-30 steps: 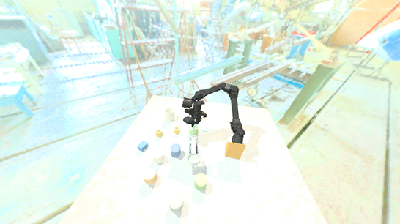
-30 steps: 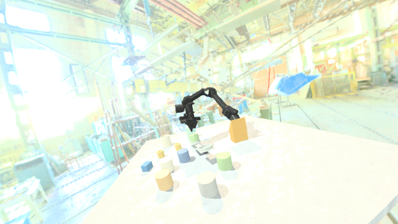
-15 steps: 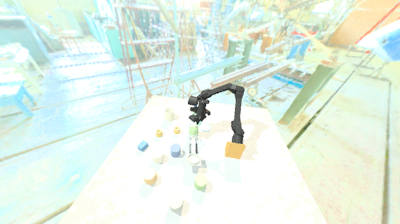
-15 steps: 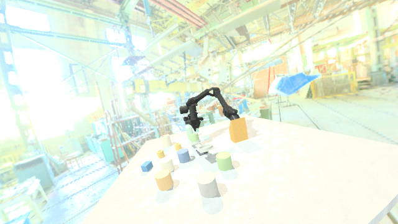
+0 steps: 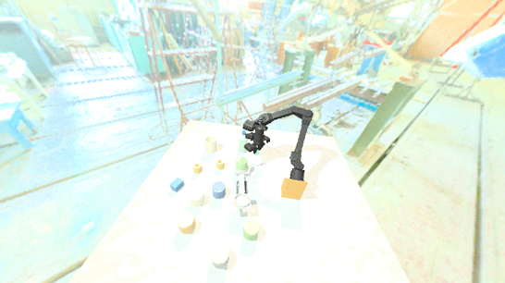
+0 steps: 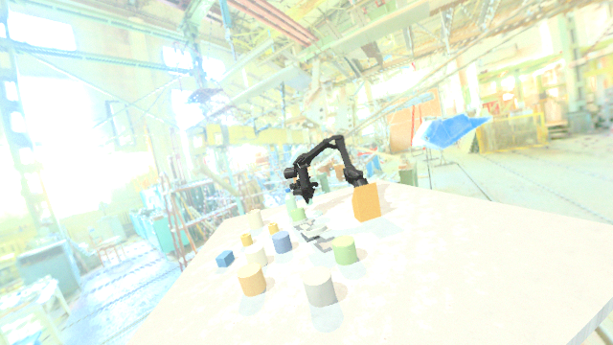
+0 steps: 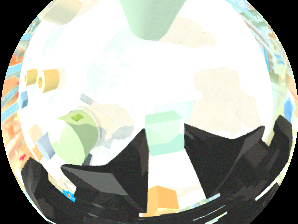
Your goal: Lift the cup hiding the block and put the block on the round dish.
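Note:
My gripper (image 5: 256,150) (image 6: 307,200) (image 7: 166,139) is shut on a small mint-green block (image 7: 165,125), held above the table near the balance's far end. One green cup (image 5: 242,164) (image 6: 298,214) (image 7: 75,137) stands on the far end of the balance (image 5: 241,186) (image 6: 313,235). The near end carries no cup. The matching green cup (image 5: 251,230) (image 6: 345,250) stands on the table in front. The pale round dish (image 5: 258,160) lies just right of the far cup, below the gripper; its outline is washed out in the wrist view, so exact alignment is unclear.
A mint bottle (image 6: 291,202) (image 7: 152,20) stands close behind the gripper. A cream cylinder (image 5: 211,144), two yellow rings, a blue cylinder (image 5: 219,190) and a blue block (image 5: 177,185) stand left of the balance. White, orange and grey cylinders stand nearer the front.

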Controlling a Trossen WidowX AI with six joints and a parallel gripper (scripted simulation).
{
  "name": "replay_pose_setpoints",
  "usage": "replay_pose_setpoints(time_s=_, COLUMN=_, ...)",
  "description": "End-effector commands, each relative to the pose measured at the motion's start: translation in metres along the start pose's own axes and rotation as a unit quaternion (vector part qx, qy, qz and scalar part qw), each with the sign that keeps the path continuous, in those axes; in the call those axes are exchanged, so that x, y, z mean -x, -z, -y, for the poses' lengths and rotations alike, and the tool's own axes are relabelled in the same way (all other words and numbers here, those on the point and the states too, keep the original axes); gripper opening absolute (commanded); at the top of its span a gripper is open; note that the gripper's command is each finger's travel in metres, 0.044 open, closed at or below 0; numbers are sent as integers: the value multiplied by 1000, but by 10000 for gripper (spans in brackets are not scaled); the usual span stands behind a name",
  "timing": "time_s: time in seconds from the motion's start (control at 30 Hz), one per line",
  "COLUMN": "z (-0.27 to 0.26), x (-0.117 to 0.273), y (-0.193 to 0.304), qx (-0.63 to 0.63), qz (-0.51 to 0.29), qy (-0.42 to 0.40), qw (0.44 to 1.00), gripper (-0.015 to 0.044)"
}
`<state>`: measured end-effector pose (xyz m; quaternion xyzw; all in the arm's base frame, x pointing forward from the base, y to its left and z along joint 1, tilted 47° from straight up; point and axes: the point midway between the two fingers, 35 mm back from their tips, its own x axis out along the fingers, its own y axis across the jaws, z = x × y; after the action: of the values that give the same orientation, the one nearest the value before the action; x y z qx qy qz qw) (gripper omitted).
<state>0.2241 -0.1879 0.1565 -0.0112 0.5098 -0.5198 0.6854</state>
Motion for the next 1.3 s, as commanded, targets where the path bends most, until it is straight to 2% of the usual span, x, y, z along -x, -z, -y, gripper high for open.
replay_pose_setpoints(time_s=0.0, z=12, x=-4, y=4, qx=3, qz=-1, qy=12, qw=1000, gripper=0)
replay_pose_setpoints(time_s=0.47, z=14, x=-45, y=4, qx=3, qz=0, qy=13, qw=1000, gripper=0)
replay_pose_setpoints(time_s=1.07, z=15, x=-66, y=4, qx=3, qz=0, qy=14, qw=1000, gripper=0)
replay_pose_setpoints(time_s=1.27, z=16, x=-61, y=0, qx=-2, qz=4, qy=14, qw=1000, gripper=157)
